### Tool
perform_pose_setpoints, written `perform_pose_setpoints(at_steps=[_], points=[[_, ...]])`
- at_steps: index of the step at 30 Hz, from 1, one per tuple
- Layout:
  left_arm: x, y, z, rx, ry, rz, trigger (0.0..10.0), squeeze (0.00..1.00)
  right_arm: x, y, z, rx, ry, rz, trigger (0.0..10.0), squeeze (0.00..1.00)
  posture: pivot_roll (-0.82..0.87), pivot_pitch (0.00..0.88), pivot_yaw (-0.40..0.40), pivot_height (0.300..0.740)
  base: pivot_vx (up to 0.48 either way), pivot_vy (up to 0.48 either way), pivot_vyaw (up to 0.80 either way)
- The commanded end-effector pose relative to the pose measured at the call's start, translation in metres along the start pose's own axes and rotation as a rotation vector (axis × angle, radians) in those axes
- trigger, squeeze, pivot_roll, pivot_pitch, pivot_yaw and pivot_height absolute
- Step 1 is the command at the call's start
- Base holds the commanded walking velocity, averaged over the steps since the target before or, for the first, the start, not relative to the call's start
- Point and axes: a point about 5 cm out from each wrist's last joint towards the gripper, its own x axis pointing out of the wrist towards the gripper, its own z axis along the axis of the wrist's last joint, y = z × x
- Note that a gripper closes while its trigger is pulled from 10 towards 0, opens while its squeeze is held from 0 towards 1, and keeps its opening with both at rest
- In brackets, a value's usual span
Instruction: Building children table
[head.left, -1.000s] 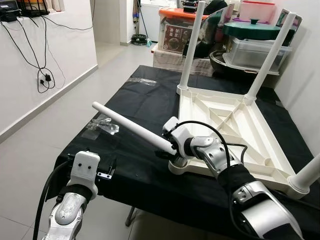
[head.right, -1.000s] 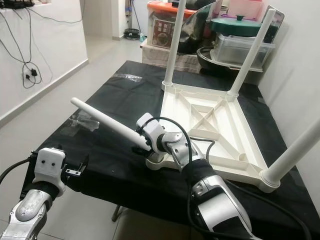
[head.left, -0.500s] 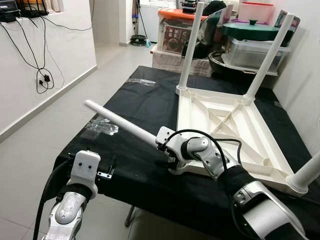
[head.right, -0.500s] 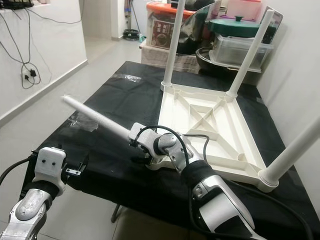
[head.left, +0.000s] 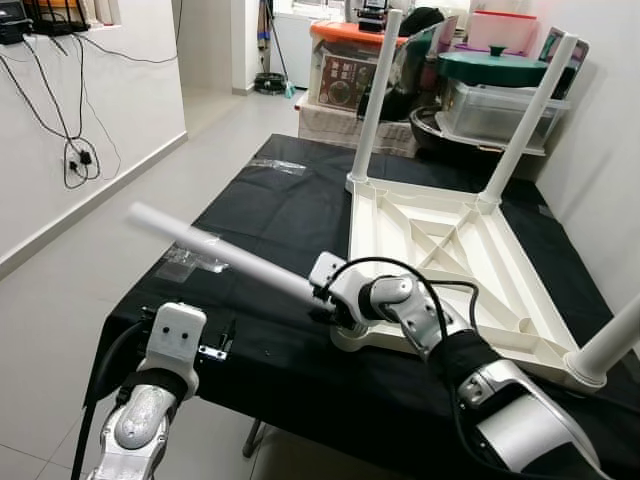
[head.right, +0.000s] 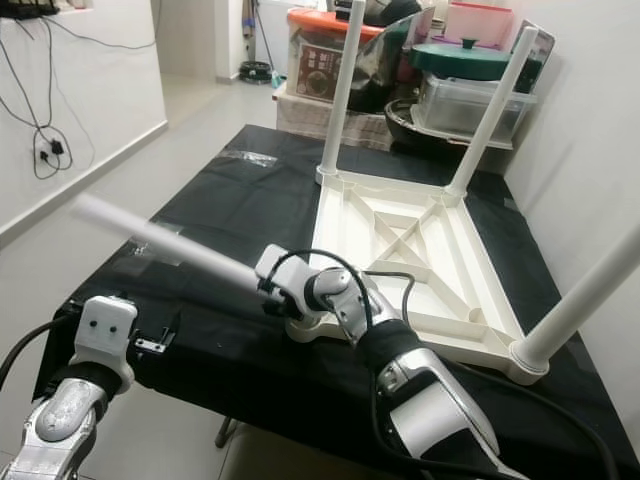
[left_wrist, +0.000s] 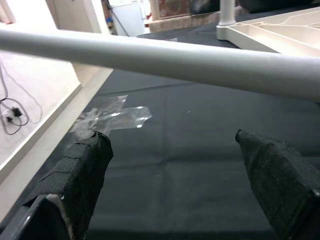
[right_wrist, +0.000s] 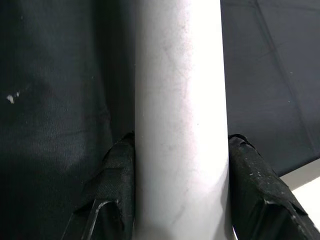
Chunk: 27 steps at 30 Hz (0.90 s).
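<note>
Between the two black fingers (right_wrist: 255, 190) of our right end effector (head.left: 322, 302) sits a long white table leg (head.left: 215, 248), and the fingers squeeze it from both sides near its low end. From that end effector the leg sticks out and up, tilted, toward our left side, and its far tip hangs in the air above the bench (head.left: 270, 215). Right beside the right end effector, touching the low end of the leg, is the near corner of the white table top (head.left: 450, 255), which lies upside down on the black cloth of the bench. Past the end effector, at the far corners of the table top, two white legs (head.left: 375, 100) stand straight up, and one more leg (head.left: 608, 348) stands at the near corner on our right. Our left end effector (left_wrist: 175, 185) hangs low at the near edge of the bench with its fingers spread wide and nothing in them. The tilted leg goes across just above it without touching. A bit of clear plastic (left_wrist: 112, 115) lies on the cloth beyond the left end effector.
</note>
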Motion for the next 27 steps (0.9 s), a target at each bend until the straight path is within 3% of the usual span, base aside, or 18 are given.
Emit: perform_pose_setpoints(at_steps=[1,3,5,8,12,13,15,17,19,22,27], points=[[0.001,-0.001,-0.003,0.003,0.009,-0.004,10.0,0.0,0.005,0.008,-0.013,0.058,0.023,0.025,0.0,0.0,0.09,0.0,-0.118,0.74,0.0,0.0,0.0],[0.001,-0.001,-0.003,0.003,0.008,-0.006,10.0,0.0,0.003,0.006,-0.005,0.068,-0.031,0.01,0.0,0.0,0.08,0.0,-0.114,0.74,0.0,0.0,0.0],[0.002,-0.001,-0.002,0.003,0.007,-0.009,10.0,0.0,-0.002,-0.001,0.013,0.098,-0.154,-0.031,0.0,0.0,0.08,0.0,-0.11,0.74,0.0,0.0,0.0],[0.003,-0.001,-0.002,0.004,0.006,-0.01,10.0,0.0,-0.003,-0.003,0.019,0.108,-0.195,-0.045,0.0,0.0,0.08,0.0,-0.11,0.74,0.0,0.0,0.0],[0.005,-0.002,0.0,-0.018,-0.007,-0.028,10.0,0.0,-0.017,-0.021,0.058,0.21,-0.403,-0.126,0.0,0.0,0.08,0.0,-0.102,0.74,0.0,0.0,0.0],[0.005,-0.002,0.0,-0.018,-0.007,-0.028,10.0,0.0,-0.017,-0.021,0.058,0.21,-0.403,-0.126,0.0,0.0,0.08,0.0,-0.102,0.74,0.0,0.0,0.0],[0.005,-0.003,0.005,-0.068,-0.035,-0.085,10.0,0.0,-0.023,-0.025,0.085,0.303,-0.527,-0.167,0.0,0.0,0.08,0.0,-0.095,0.74,0.0,0.0,0.0],[0.006,-0.004,0.007,-0.08,-0.045,-0.106,10.0,0.0,-0.024,-0.025,0.093,0.335,-0.565,-0.171,0.0,0.0,0.08,0.0,-0.095,0.74,0.0,0.0,0.0],[0.007,-0.006,0.013,-0.14,-0.071,-0.169,10.0,0.0,-0.021,-0.014,0.115,0.398,-0.638,-0.153,0.0,0.0,0.08,0.0,-0.09,0.74,0.0,0.0,0.0],[0.007,-0.007,0.017,-0.173,-0.086,-0.2,10.0,0.0,-0.018,-0.006,0.125,0.426,-0.669,-0.141,0.0,0.0,0.08,0.0,-0.088,0.74,0.0,0.0,0.0],[0.01,-0.006,0.033,-0.296,-0.15,-0.297,10.0,0.0,-0.003,0.04,0.149,0.472,-0.73,-0.006,0.0,0.0,0.09,0.0,-0.093,0.74,0.0,0.0,0.0]])
